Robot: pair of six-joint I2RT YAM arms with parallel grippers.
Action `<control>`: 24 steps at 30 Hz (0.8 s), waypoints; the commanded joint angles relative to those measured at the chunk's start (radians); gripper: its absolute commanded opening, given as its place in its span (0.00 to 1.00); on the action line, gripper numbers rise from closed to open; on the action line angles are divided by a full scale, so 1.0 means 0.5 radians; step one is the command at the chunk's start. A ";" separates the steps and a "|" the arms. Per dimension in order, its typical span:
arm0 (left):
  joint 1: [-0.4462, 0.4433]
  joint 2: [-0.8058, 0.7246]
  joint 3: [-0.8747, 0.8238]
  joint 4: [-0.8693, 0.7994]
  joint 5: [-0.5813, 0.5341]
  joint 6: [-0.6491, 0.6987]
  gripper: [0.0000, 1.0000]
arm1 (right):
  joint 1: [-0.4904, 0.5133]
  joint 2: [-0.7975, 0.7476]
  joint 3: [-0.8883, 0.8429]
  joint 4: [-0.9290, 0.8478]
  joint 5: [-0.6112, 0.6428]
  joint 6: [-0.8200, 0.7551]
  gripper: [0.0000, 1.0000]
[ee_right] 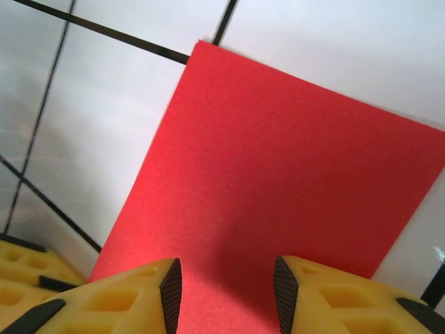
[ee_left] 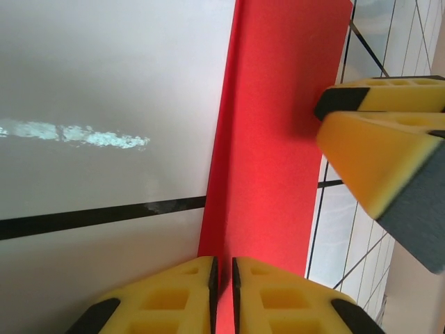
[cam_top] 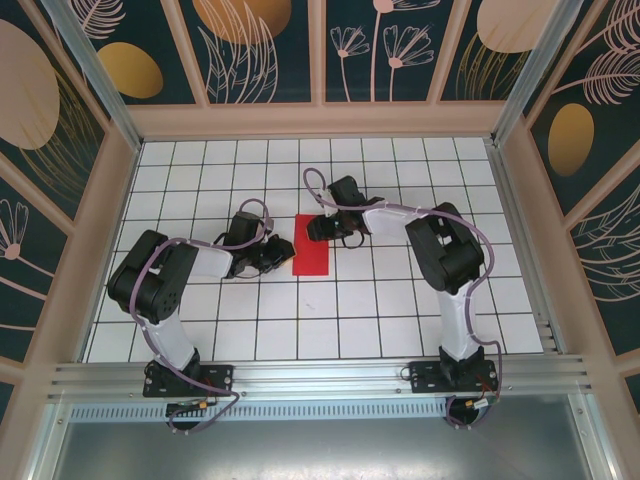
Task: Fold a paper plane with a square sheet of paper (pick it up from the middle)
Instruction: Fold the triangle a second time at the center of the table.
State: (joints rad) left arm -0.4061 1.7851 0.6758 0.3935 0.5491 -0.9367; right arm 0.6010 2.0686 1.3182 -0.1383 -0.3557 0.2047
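Fingers [ee_left: 278,296] of the left gripper [ee_left: 223,270] are pressed nearly together at a long edge of the red sheet of paper [cam_top: 311,248]; whether they pinch it cannot be told. Right gripper [ee_right: 228,278]: fingers spread above the sheet. It lies flat, a narrow rectangle, at the middle of the table [cam_top: 400,310], away from all edges. Expect light, limp, easily creased stock that slides on smooth tile. Grip a long edge at mid-length.

One red sheet of paper [cam_top: 311,245]. One table [cam_top: 400,320]. Two arms, the left arm [cam_top: 160,285] and the right arm [cam_top: 445,250]. Two hands, the left hand [cam_top: 278,252] and the right hand [cam_top: 318,228], each with two yellow fingers [ee_right: 132,299].
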 commanded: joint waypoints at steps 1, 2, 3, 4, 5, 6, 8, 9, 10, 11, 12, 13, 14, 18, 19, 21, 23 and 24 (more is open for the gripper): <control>-0.013 -0.010 0.004 0.068 0.108 -0.006 0.23 | -0.003 0.058 0.047 -0.069 0.065 0.087 0.43; -0.016 -0.030 -0.013 0.111 0.142 -0.025 0.26 | -0.003 0.063 0.045 -0.076 0.067 0.093 0.43; -0.021 -0.061 -0.020 0.122 0.160 -0.029 0.28 | -0.003 0.072 0.041 -0.083 0.069 0.102 0.43; -0.023 -0.085 -0.022 0.116 0.174 -0.026 0.30 | -0.005 0.078 0.038 -0.082 0.077 0.117 0.43; -0.031 -0.102 -0.026 0.114 0.184 -0.022 0.31 | -0.003 0.081 0.036 -0.082 0.082 0.122 0.43; -0.039 -0.120 -0.030 0.112 0.198 -0.014 0.33 | -0.003 0.086 0.036 -0.082 0.078 0.122 0.43; -0.059 -0.129 -0.035 0.095 0.206 -0.007 0.35 | -0.003 0.090 0.038 -0.082 0.087 0.131 0.43; -0.070 -0.131 -0.038 0.092 0.216 -0.005 0.36 | -0.004 0.091 0.044 -0.086 0.089 0.131 0.43; -0.082 -0.131 -0.042 0.088 0.218 -0.004 0.36 | -0.004 0.092 0.045 -0.090 0.091 0.133 0.43; -0.093 -0.192 -0.042 0.083 0.214 -0.002 0.36 | -0.005 0.092 0.050 -0.089 0.098 0.138 0.43; -0.103 -0.209 -0.042 0.069 0.202 0.008 0.36 | -0.007 0.093 0.052 -0.094 0.096 0.137 0.43; -0.109 -0.224 -0.045 0.060 0.194 0.009 0.36 | -0.006 0.095 0.055 -0.095 0.100 0.139 0.43; -0.109 -0.231 -0.044 0.062 0.191 0.009 0.36 | -0.008 0.096 0.052 -0.095 0.099 0.144 0.43; -0.108 -0.251 -0.051 0.118 0.211 -0.026 0.36 | -0.026 0.082 0.034 -0.074 0.068 0.184 0.43; -0.109 -0.253 -0.051 0.146 0.224 -0.037 0.36 | -0.027 0.078 0.027 -0.064 0.052 0.196 0.43; -0.108 -0.251 -0.054 0.229 0.242 -0.081 0.37 | -0.036 0.078 0.027 -0.057 0.028 0.221 0.43; -0.110 -0.240 -0.039 0.287 0.255 -0.107 0.39 | -0.041 0.087 0.028 -0.058 0.011 0.240 0.43; -0.111 -0.231 -0.024 0.302 0.255 -0.113 0.40 | -0.043 0.091 0.029 -0.058 0.009 0.252 0.43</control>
State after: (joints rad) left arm -0.4583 1.6798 0.6575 0.4686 0.6487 -0.9668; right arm 0.5949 2.0777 1.3308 -0.1371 -0.3508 0.2981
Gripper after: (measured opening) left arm 0.399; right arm 0.429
